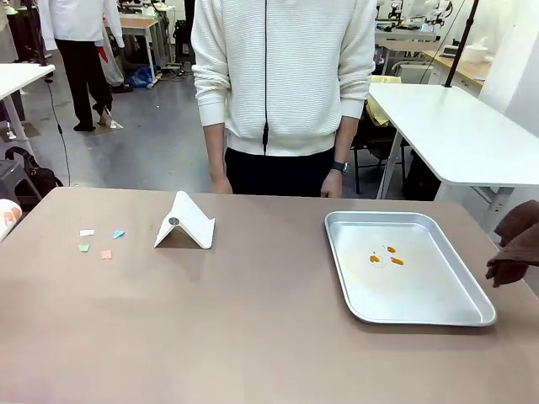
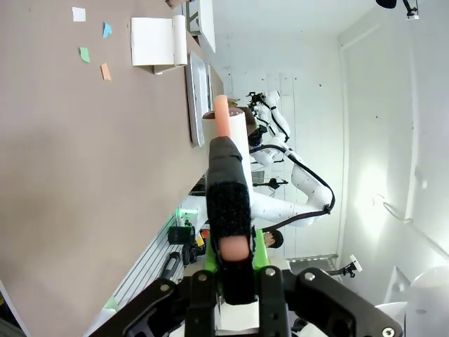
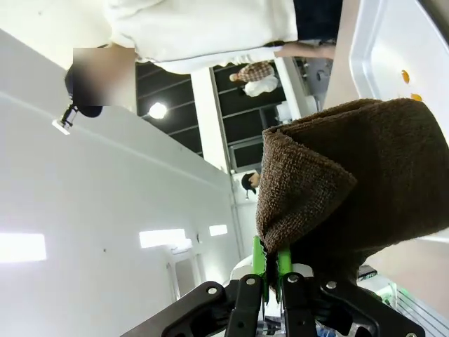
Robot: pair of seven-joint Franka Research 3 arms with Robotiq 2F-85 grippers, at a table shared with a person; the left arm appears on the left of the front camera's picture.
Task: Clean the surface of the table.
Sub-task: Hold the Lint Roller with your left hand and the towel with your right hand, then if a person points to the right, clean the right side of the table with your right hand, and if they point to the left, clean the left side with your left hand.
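Observation:
The brownish table (image 1: 253, 328) carries a few small paper scraps (image 1: 101, 240) at its left, lying loose in white, blue, green and orange. The same scraps (image 2: 91, 42) lie far ahead of my left gripper (image 2: 236, 263). That gripper is shut on the black-wrapped handle (image 2: 228, 203) of a tool with a white roll (image 2: 237, 133) at its far end, held above the table (image 2: 70, 175). My right gripper (image 3: 272, 260) is shut on a folded brown cloth (image 3: 351, 175). The cloth (image 1: 515, 248) hangs at the table's right edge, beside the tray.
A silver metal tray (image 1: 421, 311) with orange smears (image 1: 386, 256) lies at the right. A white folded stand (image 1: 187, 223) sits left of centre. A person in a white sweater (image 1: 282, 76) stands at the far edge, hands down. White tables (image 1: 463, 126) stand behind.

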